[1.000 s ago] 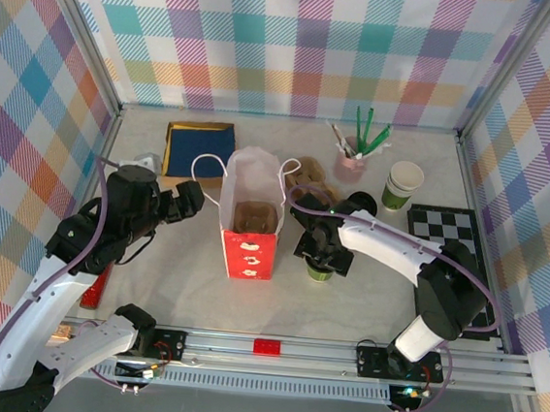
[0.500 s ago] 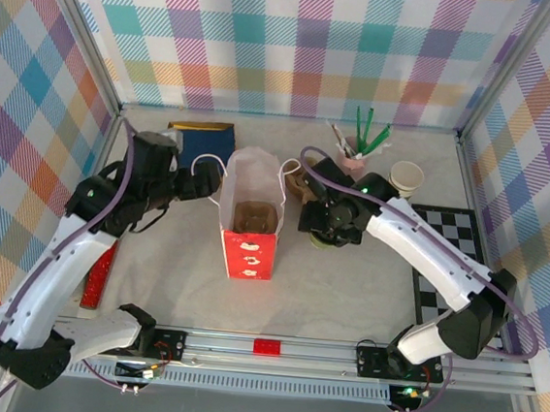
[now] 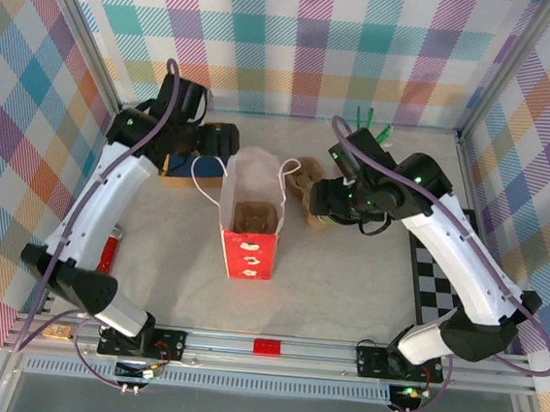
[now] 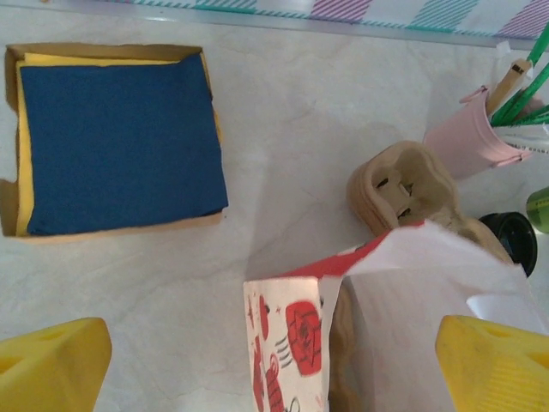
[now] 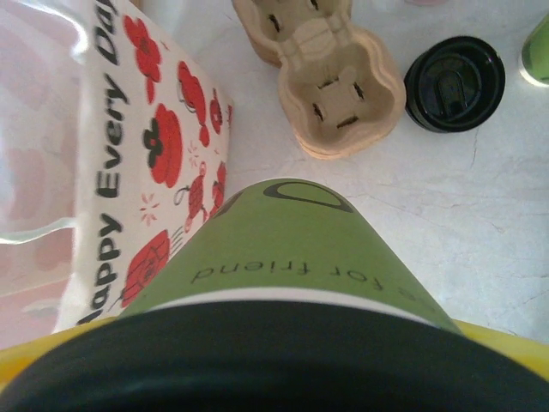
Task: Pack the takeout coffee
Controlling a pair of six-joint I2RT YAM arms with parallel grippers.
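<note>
The right hand (image 3: 326, 199) pinches the takeout coffee (image 5: 292, 249) by its lidded end, just right of the red bag (image 3: 250, 233) at mid-desk (image 3: 346, 281) and near the cardboard carrier (image 5: 334, 77). The left hand (image 3: 225, 143) hangs with its fingers spread by the bag's far-left rim, near the navy napkins (image 4: 120, 142).

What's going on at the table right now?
The right hand grips the small olive-green paper cup with a black plastic lid, holding it beside the tall red-and-white paper bag. The left hand hovers open at the bag's left rim. The cup is not yet inside the bag.
</note>
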